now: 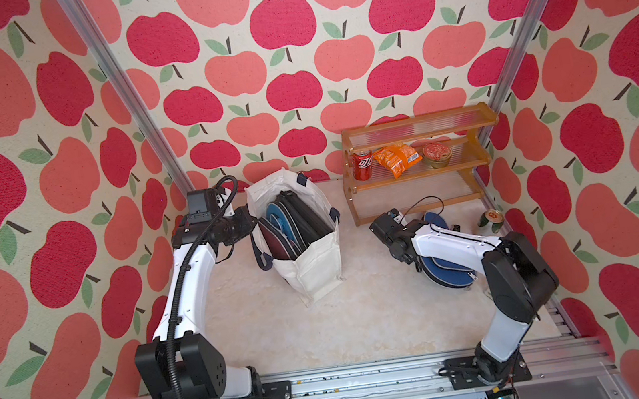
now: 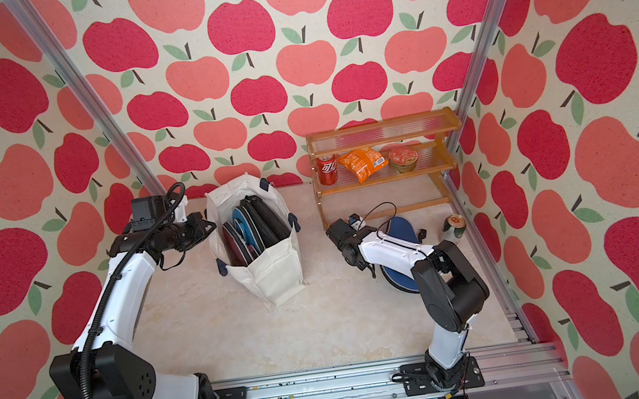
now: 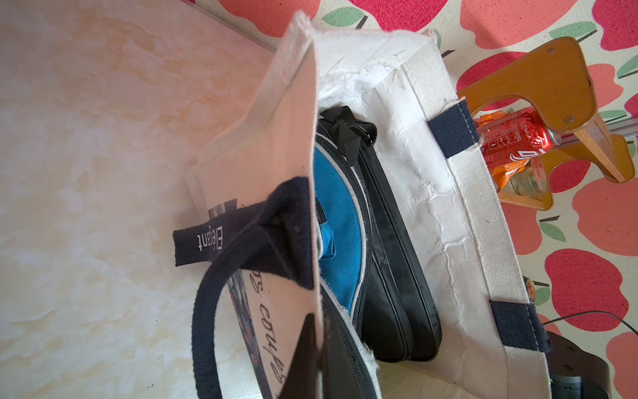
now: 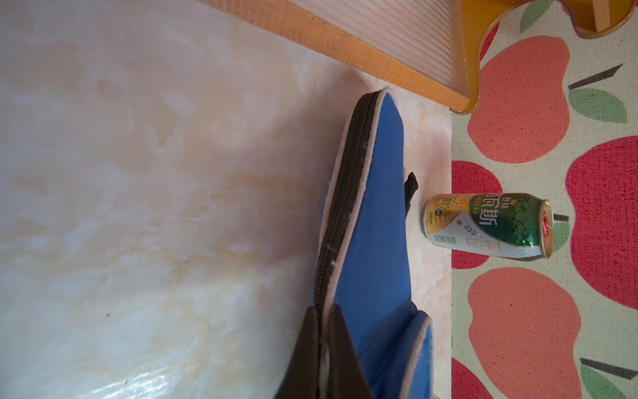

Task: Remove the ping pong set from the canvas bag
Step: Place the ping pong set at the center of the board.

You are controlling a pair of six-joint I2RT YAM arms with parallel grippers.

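Right now my left gripper (image 3: 322, 355) is pinched shut on the rim of the canvas bag (image 1: 310, 269), one finger inside the wall and one outside, beside a navy handle (image 3: 207, 311). The bag stands upright on the table (image 1: 327, 333) with its mouth open. Inside it, on edge and side by side, are a maroon case (image 1: 278, 241), a lighter blue case (image 3: 340, 221) and black-edged pouches (image 3: 390, 262). My right gripper (image 4: 324, 355) is clamped on the zipped edge of a dark blue case (image 4: 373, 214), which is out of the bag, just in front of the wooden shelf (image 1: 418, 162) and near a green can (image 4: 486, 226). I cannot tell whether that case rests on the table.
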